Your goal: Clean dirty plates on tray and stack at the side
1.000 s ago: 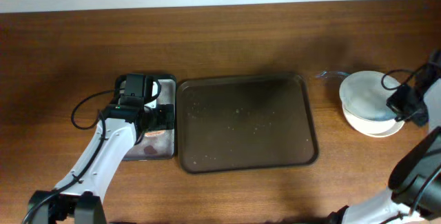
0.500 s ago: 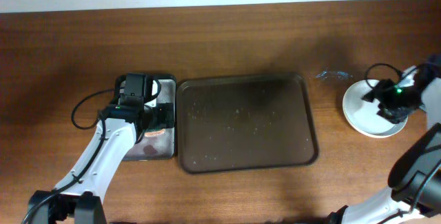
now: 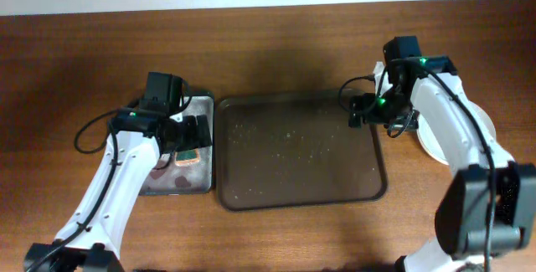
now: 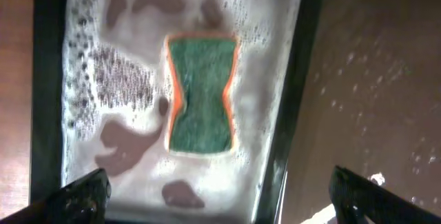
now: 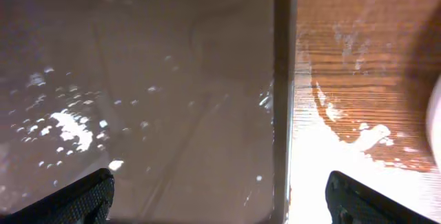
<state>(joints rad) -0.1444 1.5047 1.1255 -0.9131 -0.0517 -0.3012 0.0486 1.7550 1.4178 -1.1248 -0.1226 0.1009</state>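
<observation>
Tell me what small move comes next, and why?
Probably the right gripper should pull back from the tray toward rest. The tray holds only droplets and no plates, the plates sit stacked to its right, and the gripper is open and empty.

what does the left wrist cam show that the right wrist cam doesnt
Only the left wrist view: a green sponge lying in the foamy wash tray. Only the right wrist view: wet, foam-streaked table beside the brown tray, and a sliver of white plate at the frame's edge. Both: the speckled brown tray, plus each arm's own fingertips, the left fingers and the right fingers, spread wide with nothing between.
</observation>
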